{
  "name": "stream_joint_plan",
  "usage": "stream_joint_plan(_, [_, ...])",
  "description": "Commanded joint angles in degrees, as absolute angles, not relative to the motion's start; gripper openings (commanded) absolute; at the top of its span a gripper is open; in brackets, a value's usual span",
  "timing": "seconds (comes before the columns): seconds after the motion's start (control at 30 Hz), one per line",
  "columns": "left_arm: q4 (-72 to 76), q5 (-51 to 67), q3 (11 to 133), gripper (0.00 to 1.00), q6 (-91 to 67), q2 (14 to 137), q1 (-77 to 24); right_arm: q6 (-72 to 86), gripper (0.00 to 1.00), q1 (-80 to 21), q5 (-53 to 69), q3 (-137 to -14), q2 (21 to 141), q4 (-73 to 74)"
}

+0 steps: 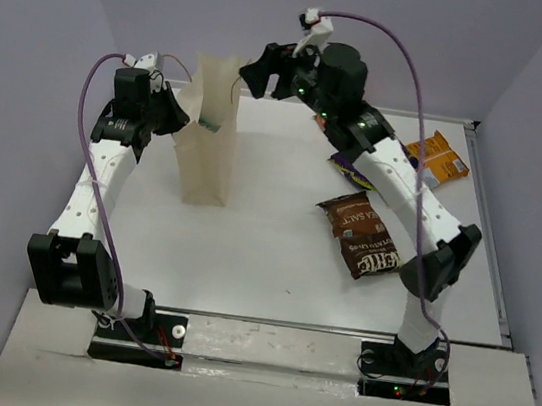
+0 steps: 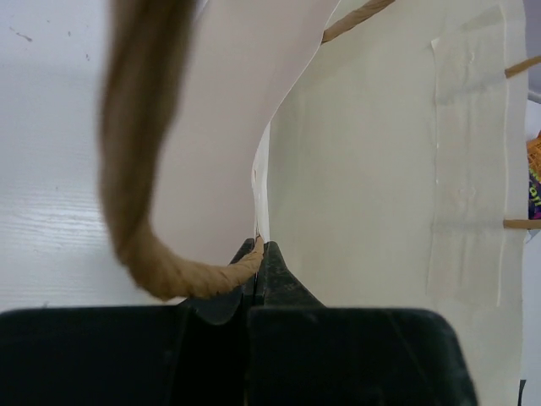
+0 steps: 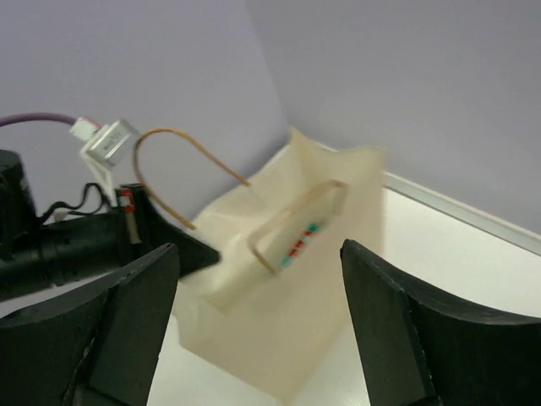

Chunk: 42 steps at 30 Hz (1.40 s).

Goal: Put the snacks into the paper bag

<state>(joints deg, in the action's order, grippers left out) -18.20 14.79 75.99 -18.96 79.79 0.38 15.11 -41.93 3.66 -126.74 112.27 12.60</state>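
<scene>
The tan paper bag [image 1: 209, 144] stands upright at the back left of the table. My left gripper [image 1: 175, 114] is shut on its left rim; in the left wrist view the jaws [image 2: 258, 249] pinch the paper edge and the cord handle [image 2: 135, 169]. My right gripper [image 1: 254, 71] hovers open above the bag's right top corner, with nothing between its fingers [image 3: 135, 321]. Inside the bag's mouth [image 3: 279, 254] lies a snack with teal and red print [image 3: 306, 239]. On the table lie a dark brown packet [image 1: 365, 235], an orange one [image 1: 439, 156] and a purple one [image 1: 354, 172], the purple partly under my right arm.
My right arm [image 1: 403, 196] stretches diagonally over the right half of the table. A metal rail [image 1: 492, 244] marks the right edge. Purple-grey walls close in at the back and sides. A purple cable [image 1: 411, 71] loops above the right arm.
</scene>
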Motion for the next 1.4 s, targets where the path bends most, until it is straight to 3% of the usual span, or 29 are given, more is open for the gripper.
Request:
stream_joint_plan(0.0, [-18.8, 16.6, 76.4, 0.0, -18.1, 80.2, 0.4, 10.6, 0.84, -33.7, -9.9, -113.0, 94.7, 19.2])
stream_joint_plan(0.1, [-18.8, 17.9, 76.6, 0.0, -18.8, 80.5, 0.4, 5.8, 0.88, -33.7, -26.0, -101.7, 90.5, 32.0])
stream_joint_plan(0.17, [-18.9, 19.7, 77.3, 0.0, -19.9, 80.7, 0.4, 9.6, 0.89, -33.7, -30.2, -92.4, 88.5, 41.6])
stream_joint_plan(0.4, [-19.6, 20.3, 78.3, 0.0, -21.0, 81.1, 0.4, 22.0, 1.0, -33.7, -26.4, -70.5, 81.8, 47.5])
stream_joint_plan(0.87, [-19.0, 20.3, 78.0, 0.0, -21.0, 81.2, 0.4, 21.0, 1.0, -38.0, -22.8, -62.8, 94.4, 44.9])
stream_joint_plan(1.0, [-19.2, 20.1, 78.3, 0.0, -20.9, 81.2, 0.4, 20.5, 1.0, -38.0, -28.4, -64.0, 97.5, 46.2])
stream_joint_plan(1.1, [-19.2, 20.2, 78.6, 0.0, -20.9, 81.3, 0.4, 19.9, 0.75, -38.0, -30.5, -65.4, 100.4, 47.4])
stream_joint_plan(1.17, [-19.4, 20.0, 78.9, 0.0, -20.8, 81.3, 0.4, 19.8, 0.25, -38.0, -31.2, -66.6, 100.7, 47.5])
stream_joint_plan(1.27, [-19.5, 19.8, 79.0, 0.0, -20.7, 81.2, 0.4, 19.7, 0.02, -38.0, -30.8, -68.5, 99.6, 47.6])
stream_joint_plan(1.37, [-19.6, 19.8, 78.9, 0.0, -20.6, 81.2, 0.3, 19.4, 0.01, -38.0, -30.0, -73.0, 97.7, 49.4])
